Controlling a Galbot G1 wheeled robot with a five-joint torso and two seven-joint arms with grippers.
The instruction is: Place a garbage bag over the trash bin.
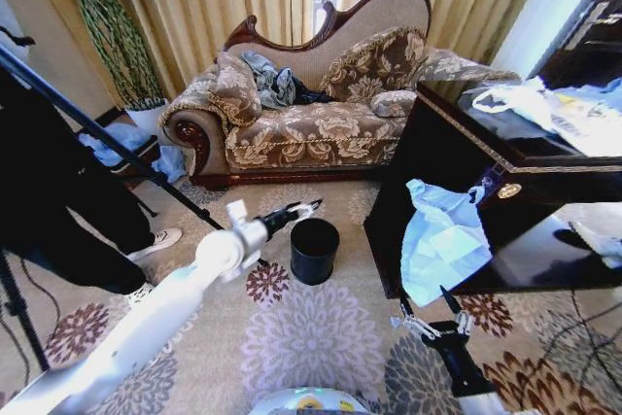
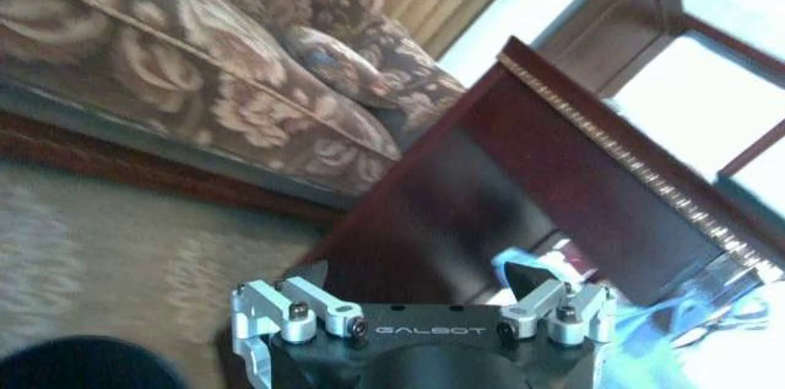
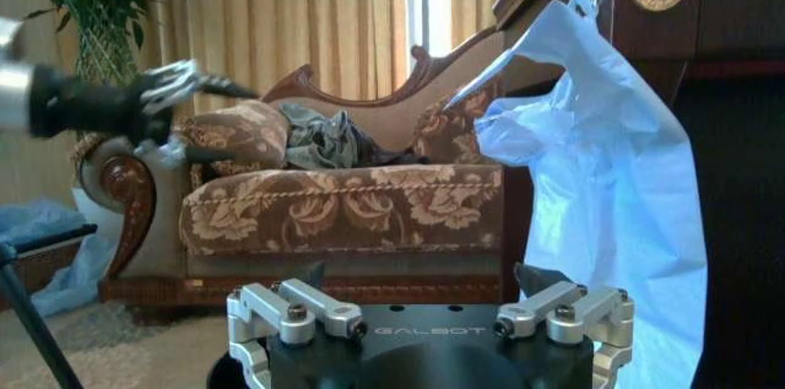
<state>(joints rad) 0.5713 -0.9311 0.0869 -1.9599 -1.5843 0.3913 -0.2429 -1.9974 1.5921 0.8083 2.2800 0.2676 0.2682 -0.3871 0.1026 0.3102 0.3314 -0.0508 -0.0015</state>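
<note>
The black trash bin point(image 1: 314, 250) stands upright on the carpet in front of the sofa. The pale blue garbage bag point(image 1: 442, 240) hangs down the side of the dark wooden table point(image 1: 525, 167). My left gripper point(image 1: 303, 208) hovers just above and left of the bin's rim, open and holding nothing. In front of the bag, my right gripper point(image 1: 434, 310) is open and apart from the plastic. In the right wrist view the bag point(image 3: 613, 187) hangs beyond the spread right gripper point(image 3: 424, 274). The left wrist view shows the open left gripper point(image 2: 417, 274) facing the table side.
A floral sofa point(image 1: 311, 128) with a heap of clothes stands behind the bin. White bags and papers point(image 1: 554, 109) lie on the table top. A tripod leg point(image 1: 117, 153) and a person's legs point(image 1: 146, 240) are at the left, a potted plant point(image 1: 107, 36) behind.
</note>
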